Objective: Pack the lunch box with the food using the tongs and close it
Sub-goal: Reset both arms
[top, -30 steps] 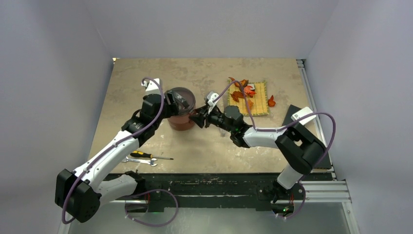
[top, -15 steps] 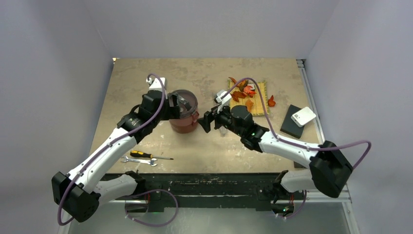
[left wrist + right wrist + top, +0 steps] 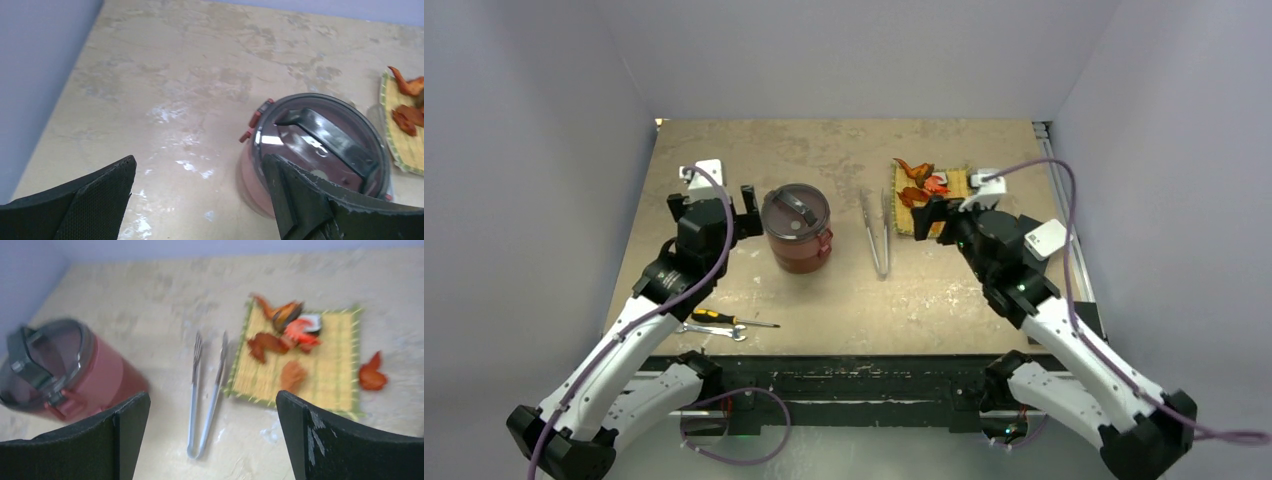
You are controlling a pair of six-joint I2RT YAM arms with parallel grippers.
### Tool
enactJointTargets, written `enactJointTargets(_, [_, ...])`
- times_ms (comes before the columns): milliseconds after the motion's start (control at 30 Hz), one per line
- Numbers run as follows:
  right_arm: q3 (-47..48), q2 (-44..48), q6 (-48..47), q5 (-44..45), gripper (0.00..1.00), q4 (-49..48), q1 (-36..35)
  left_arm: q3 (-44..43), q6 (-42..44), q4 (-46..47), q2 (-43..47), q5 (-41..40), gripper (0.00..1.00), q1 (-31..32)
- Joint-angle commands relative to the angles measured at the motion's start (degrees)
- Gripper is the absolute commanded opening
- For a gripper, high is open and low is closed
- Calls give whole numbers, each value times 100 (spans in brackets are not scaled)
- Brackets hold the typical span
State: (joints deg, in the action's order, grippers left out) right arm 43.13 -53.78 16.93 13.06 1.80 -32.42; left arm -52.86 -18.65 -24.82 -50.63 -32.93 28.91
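The lunch box [image 3: 797,232] stands stacked and shut under its dark handled lid, also seen in the left wrist view [image 3: 320,150] and the right wrist view [image 3: 65,370]. The tongs [image 3: 879,235] lie flat on the table between it and the yellow mat [image 3: 320,365], joined end nearest me [image 3: 205,390]. Orange, red and brown food pieces [image 3: 285,330] lie on the mat, and one orange piece [image 3: 372,375] lies off its right edge. My left gripper [image 3: 746,212] [image 3: 200,170] hangs open just left of the lunch box. My right gripper [image 3: 932,218] [image 3: 212,405] is open above the mat's near edge, holding nothing.
A black-and-orange screwdriver [image 3: 724,319] and a small silver wrench [image 3: 714,330] lie near the front left edge. A white device [image 3: 1046,238] sits at the right edge beside my right arm. A metal rail [image 3: 1064,200] borders the table's right side.
Both grippers have let go of the lunch box, opened wide and drawn away, the left one leftward, the right one rightward over the mat. The tongs now show uncovered.
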Motion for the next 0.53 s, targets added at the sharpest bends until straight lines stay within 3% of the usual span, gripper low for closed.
enactJointTargets(0, [-497, 1422, -44, 1152, 99, -352, 74, 465, 595, 960, 462, -788, 99, -25])
enactJointTargets(167, [-1162, 2554, -205, 1629, 99, -1138, 79, 494, 621, 872, 539, -834, 99, -25])
enactJointTargets(500, [-1052, 2347, -172, 1806, 99, -958, 78, 590, 601, 872, 751, -581, 99, -25])
